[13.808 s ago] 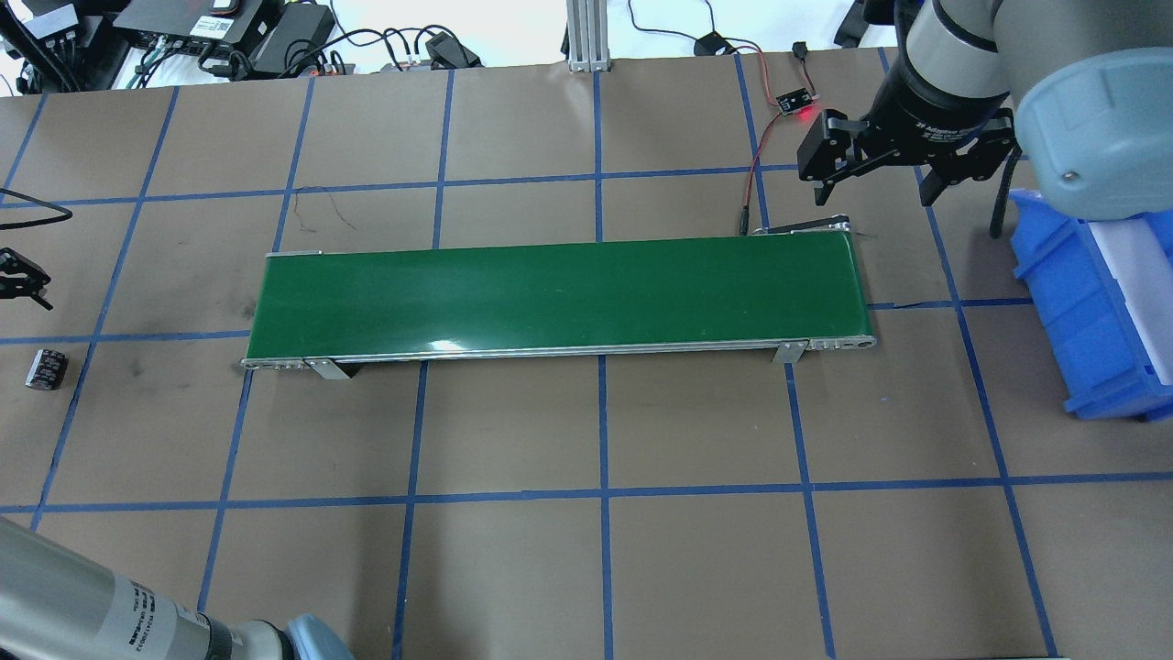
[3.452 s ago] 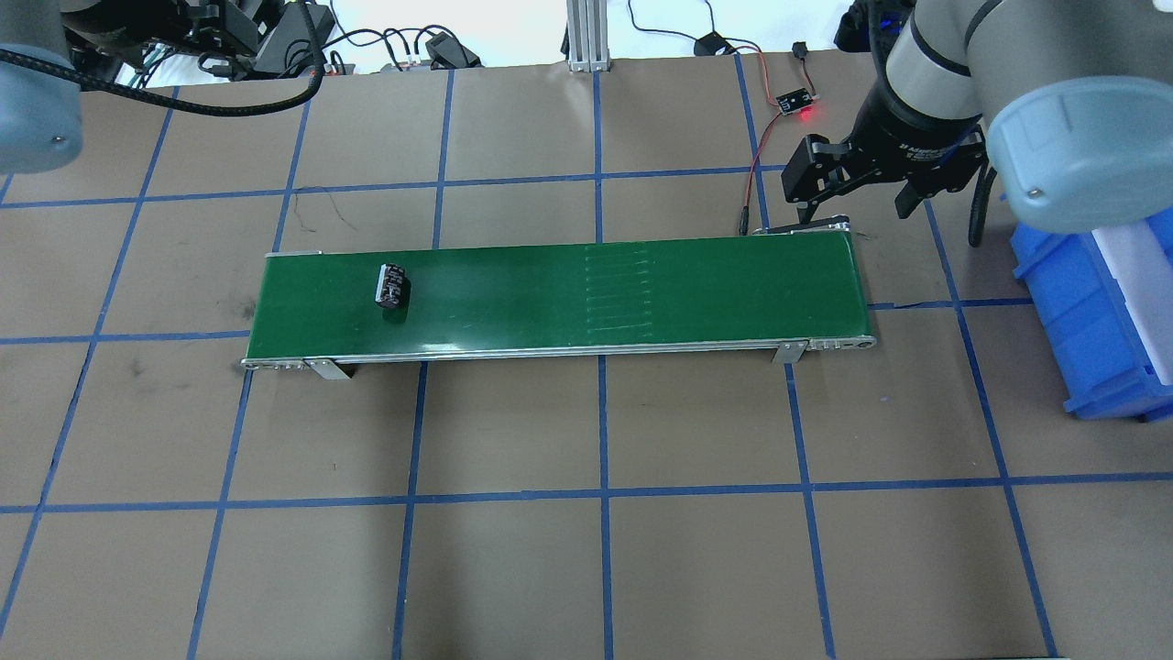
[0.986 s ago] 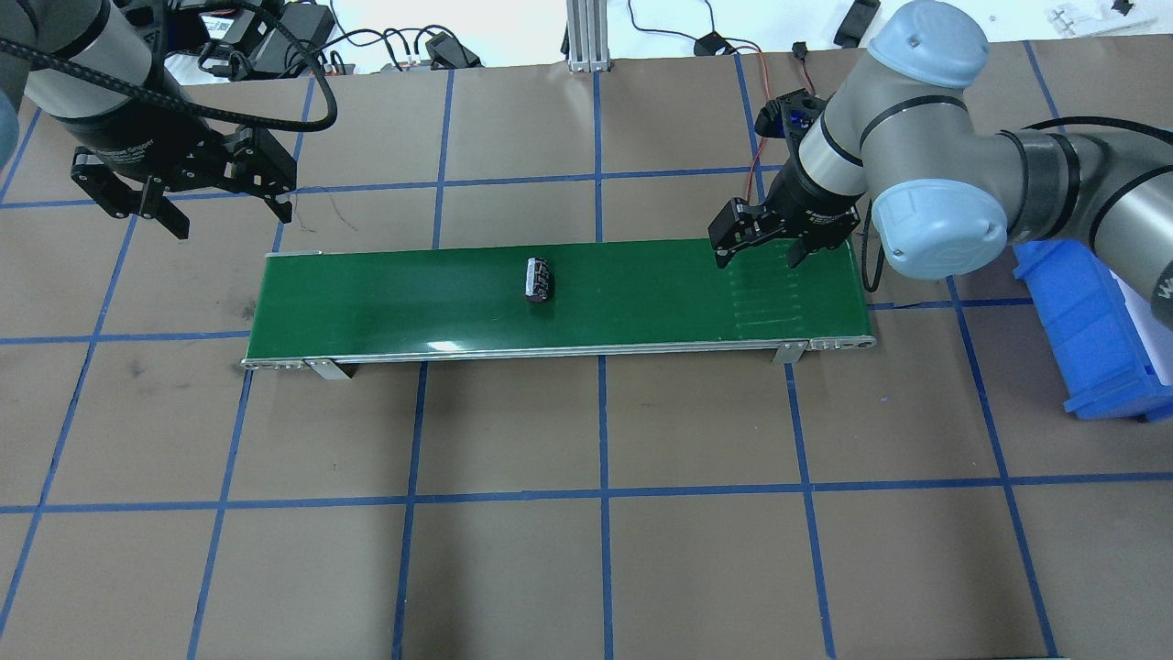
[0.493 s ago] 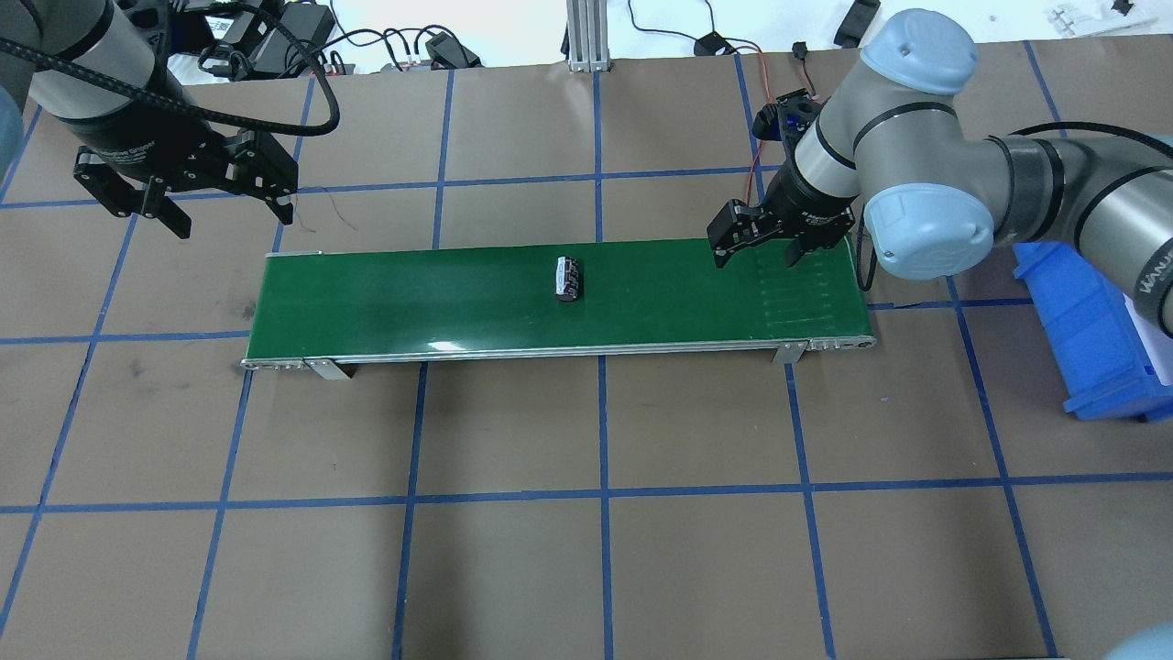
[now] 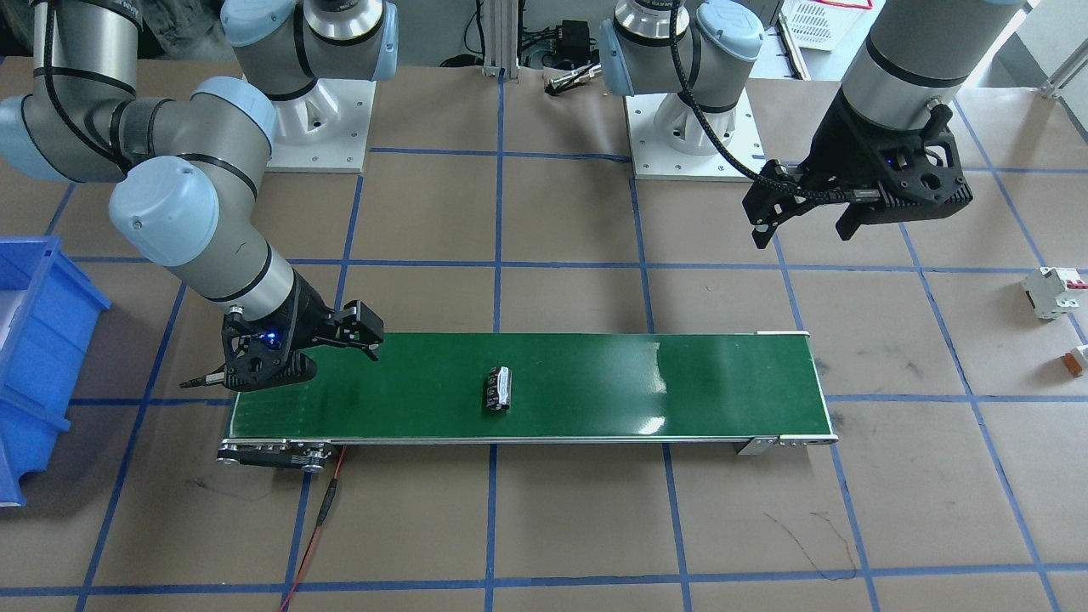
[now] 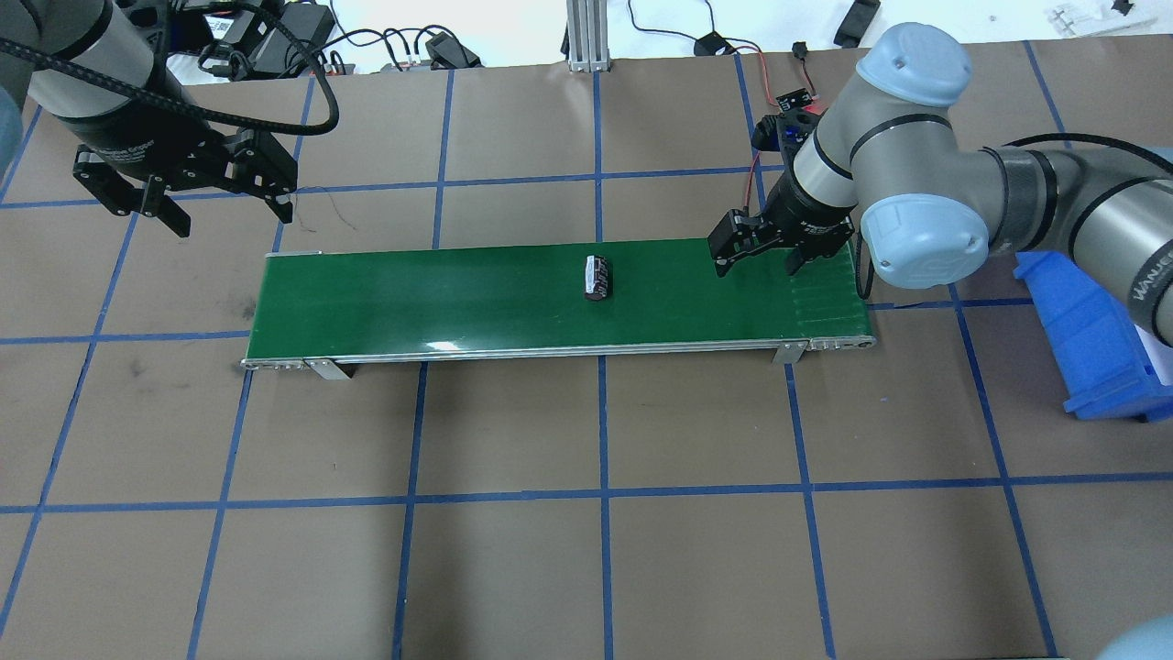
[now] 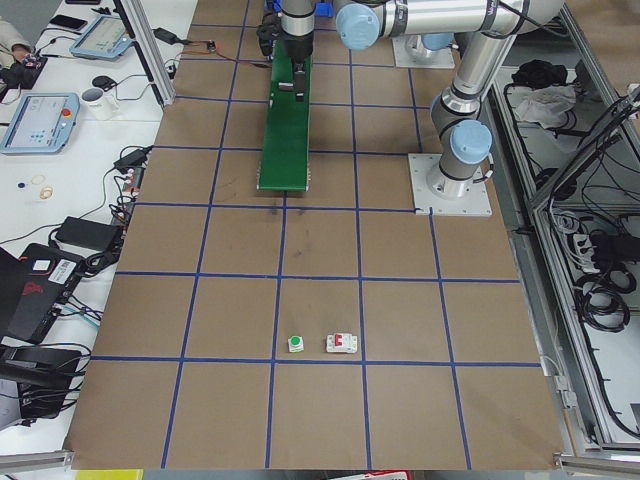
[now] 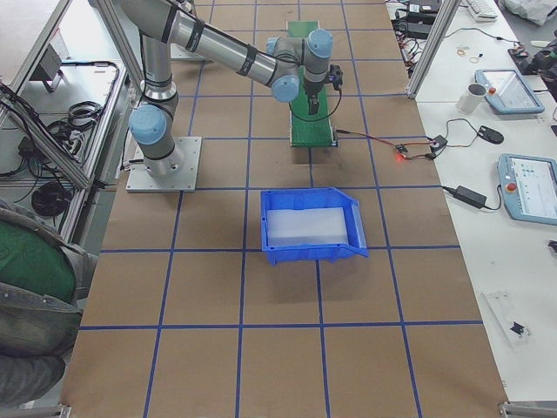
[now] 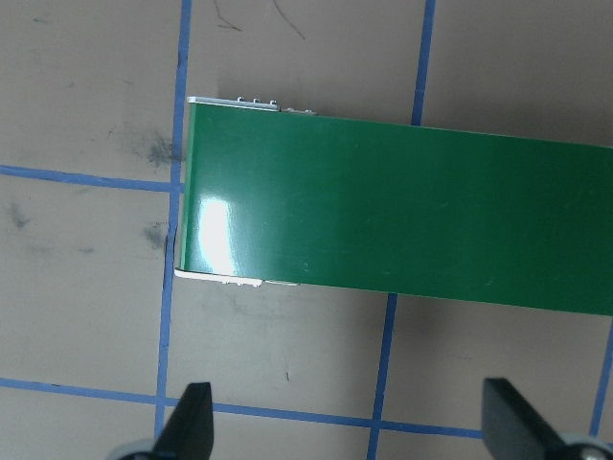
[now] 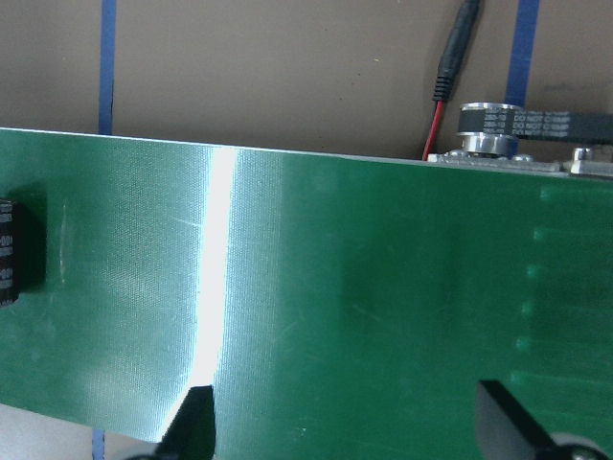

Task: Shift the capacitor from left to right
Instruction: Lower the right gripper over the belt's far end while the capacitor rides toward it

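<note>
A brown gridded surface [image 6: 586, 550] carries a green conveyor belt [image 6: 440, 302]. In the overhead view the left hand [image 6: 233, 223] hangs released and empty, upper left. The right hand [image 6: 756, 269], likewise released, sits over the belt's right end. The capacitor [image 6: 597, 277] lies on the belt, centre frame.

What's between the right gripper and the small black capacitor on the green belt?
Only bare green conveyor belt lies between the right gripper and the small black cylindrical capacitor, per the overhead view.
</note>
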Robot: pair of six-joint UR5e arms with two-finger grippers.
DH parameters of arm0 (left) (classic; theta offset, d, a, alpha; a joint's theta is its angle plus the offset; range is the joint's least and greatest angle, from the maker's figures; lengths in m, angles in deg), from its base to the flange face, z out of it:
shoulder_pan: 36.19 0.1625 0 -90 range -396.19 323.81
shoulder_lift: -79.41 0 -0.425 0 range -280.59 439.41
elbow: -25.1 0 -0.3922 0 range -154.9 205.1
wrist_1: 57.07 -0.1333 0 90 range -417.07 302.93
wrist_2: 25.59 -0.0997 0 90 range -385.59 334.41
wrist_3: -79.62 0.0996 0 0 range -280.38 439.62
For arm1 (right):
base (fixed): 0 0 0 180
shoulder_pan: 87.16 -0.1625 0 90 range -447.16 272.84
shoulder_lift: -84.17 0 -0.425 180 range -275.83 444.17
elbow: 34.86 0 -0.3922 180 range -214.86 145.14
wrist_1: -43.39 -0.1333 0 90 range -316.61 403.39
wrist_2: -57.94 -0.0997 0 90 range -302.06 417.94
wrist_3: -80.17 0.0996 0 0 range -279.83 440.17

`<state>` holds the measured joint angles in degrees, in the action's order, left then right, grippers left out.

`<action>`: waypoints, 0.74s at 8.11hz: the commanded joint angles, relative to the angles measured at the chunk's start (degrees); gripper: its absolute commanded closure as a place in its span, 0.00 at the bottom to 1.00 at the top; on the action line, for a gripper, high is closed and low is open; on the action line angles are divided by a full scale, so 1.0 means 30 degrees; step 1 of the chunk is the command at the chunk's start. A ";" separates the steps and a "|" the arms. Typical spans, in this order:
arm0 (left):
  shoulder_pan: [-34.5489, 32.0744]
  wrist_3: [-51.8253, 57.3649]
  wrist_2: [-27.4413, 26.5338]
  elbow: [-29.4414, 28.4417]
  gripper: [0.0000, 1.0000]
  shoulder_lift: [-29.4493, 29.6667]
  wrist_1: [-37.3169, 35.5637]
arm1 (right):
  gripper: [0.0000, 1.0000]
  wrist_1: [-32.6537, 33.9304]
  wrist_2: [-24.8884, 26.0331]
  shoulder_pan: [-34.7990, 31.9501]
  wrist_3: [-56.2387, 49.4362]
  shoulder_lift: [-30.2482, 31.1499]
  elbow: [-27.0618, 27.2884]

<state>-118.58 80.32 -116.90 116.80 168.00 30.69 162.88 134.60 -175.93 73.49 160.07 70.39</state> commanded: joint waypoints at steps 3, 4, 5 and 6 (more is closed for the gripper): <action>0.0013 0.0001 -0.0030 -0.0010 0.00 0.0000 -0.0046 | 0.05 0.0278 0.0025 0.0000 0.0029 -0.0249 0.0075; 0.0013 0.0001 -0.0030 -0.0010 0.00 0.0000 -0.0046 | 0.05 0.0541 -0.0004 0.0000 0.0029 -0.0337 0.0104; -0.0016 0.0001 -0.0001 -0.0039 0.00 0.0000 -0.0046 | 0.05 0.0543 -0.0120 0.0000 0.0087 -0.0338 0.0104; 0.0013 0.0001 -0.0029 -0.0039 0.00 -0.0029 -0.0046 | 0.05 0.0543 -0.0151 0.0000 0.0117 -0.0338 0.0104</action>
<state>-118.58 80.32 -116.96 116.72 168.00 30.56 164.28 134.44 -175.93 73.65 159.17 70.67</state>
